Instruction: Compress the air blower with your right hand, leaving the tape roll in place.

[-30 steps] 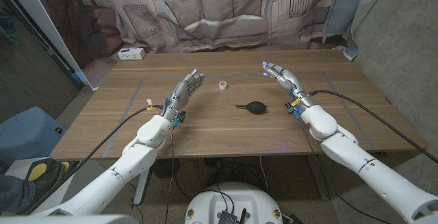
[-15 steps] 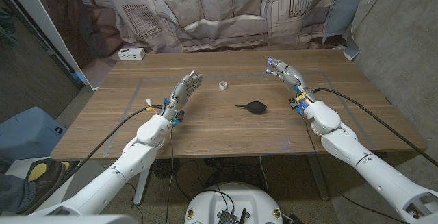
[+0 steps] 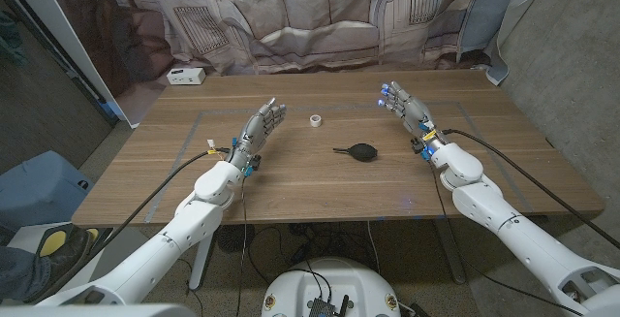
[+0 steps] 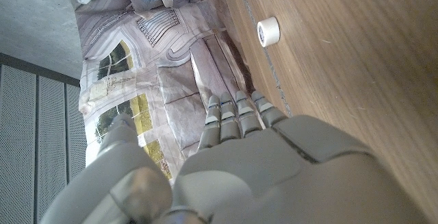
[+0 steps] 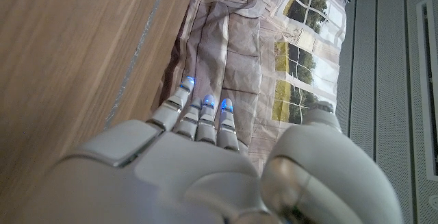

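Observation:
A small black air blower lies on the wooden table near the middle, its thin nozzle pointing to the robot's left. A small white tape roll stands a little farther back and left of it. My right hand is raised above the table, right of and beyond the blower, fingers extended and apart, holding nothing. My left hand stands left of the tape roll, fingers straight, also empty.
A white box sits at the table's far left corner. A printed curtain hangs behind the far edge. Faint taped lines mark a rectangle on the tabletop. A blue bin stands on the floor at the left.
My right hand has drifted slightly to the right and back, turning a little more upright. The left hand, blower and tape roll have not moved.

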You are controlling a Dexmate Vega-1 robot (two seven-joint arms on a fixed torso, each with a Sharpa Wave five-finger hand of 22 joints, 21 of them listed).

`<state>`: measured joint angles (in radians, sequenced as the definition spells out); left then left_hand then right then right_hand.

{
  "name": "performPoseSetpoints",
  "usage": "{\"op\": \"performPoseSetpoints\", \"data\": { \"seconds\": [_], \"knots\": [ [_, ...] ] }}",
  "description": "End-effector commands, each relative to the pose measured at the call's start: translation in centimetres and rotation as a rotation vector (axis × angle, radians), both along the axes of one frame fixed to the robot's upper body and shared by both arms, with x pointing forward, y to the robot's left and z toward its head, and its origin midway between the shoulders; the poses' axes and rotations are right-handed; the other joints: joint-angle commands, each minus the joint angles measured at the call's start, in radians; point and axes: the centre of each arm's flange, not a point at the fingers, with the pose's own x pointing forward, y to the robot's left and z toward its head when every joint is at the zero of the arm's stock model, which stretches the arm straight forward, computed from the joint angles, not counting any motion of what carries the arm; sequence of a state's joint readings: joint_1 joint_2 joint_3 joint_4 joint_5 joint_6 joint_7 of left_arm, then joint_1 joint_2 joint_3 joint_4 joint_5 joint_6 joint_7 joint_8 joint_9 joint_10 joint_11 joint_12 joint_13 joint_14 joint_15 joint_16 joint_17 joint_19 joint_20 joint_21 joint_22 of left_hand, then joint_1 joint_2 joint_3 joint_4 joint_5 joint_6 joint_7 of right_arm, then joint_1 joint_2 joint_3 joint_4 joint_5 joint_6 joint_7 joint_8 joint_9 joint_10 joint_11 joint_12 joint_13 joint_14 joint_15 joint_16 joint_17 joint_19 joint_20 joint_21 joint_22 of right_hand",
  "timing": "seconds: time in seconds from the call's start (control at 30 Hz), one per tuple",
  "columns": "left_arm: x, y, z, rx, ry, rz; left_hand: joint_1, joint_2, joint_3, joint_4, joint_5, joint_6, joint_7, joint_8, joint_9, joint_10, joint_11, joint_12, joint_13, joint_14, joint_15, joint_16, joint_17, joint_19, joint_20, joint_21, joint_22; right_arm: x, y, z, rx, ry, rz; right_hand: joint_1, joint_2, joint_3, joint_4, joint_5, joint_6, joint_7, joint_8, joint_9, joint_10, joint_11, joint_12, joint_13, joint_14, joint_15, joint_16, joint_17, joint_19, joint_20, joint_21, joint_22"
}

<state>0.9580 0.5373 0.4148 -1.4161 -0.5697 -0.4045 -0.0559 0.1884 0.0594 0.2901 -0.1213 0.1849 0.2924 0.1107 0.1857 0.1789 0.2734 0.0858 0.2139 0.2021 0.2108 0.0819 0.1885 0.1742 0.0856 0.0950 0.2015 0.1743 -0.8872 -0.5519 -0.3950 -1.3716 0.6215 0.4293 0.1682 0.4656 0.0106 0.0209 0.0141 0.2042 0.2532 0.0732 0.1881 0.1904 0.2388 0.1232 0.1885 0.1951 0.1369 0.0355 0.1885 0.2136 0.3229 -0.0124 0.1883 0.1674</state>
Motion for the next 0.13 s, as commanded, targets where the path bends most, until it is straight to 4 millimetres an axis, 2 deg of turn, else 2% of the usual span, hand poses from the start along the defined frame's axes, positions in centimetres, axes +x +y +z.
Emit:
{"op": "performPoseSetpoints", "data": {
  "seconds": [0.03, 0.13],
  "knots": [
    [0.46, 0.06, -0.04, 0.005, 0.016, -0.008, 0.0, 0.0, 0.006, -0.003, -0.002, -0.006, -0.003, -0.001, 0.004, -0.004, 0.004, -0.003, 0.002, -0.002, -0.001, -0.002, 0.006, 0.008, -0.003, -0.005, 0.004, 1.16, 0.16, -1.09, 0.047, 0.063, 0.053, -0.007, 0.003, -0.003, 0.0, 0.008, -0.005, 0.001, -0.001, 0.003, -0.003, 0.002, 0.0, 0.003, -0.007, 0.002, 0.002, 0.001, -0.007, 0.0, -0.001, 0.003],
    [0.47, 0.19, -0.07, 0.007, 0.018, -0.01, 0.0, 0.0, 0.006, -0.003, -0.002, -0.005, -0.002, 0.0, 0.004, -0.004, 0.005, -0.003, 0.002, -0.002, -0.001, -0.002, 0.006, 0.008, -0.003, -0.005, 0.004, 1.09, 0.28, -1.15, 0.038, 0.066, 0.049, -0.01, 0.003, -0.003, 0.0, 0.008, -0.005, 0.002, 0.0, 0.003, -0.003, 0.003, 0.0, 0.003, -0.008, 0.002, 0.002, 0.001, -0.008, 0.0, -0.001, 0.003]
  ]
}}
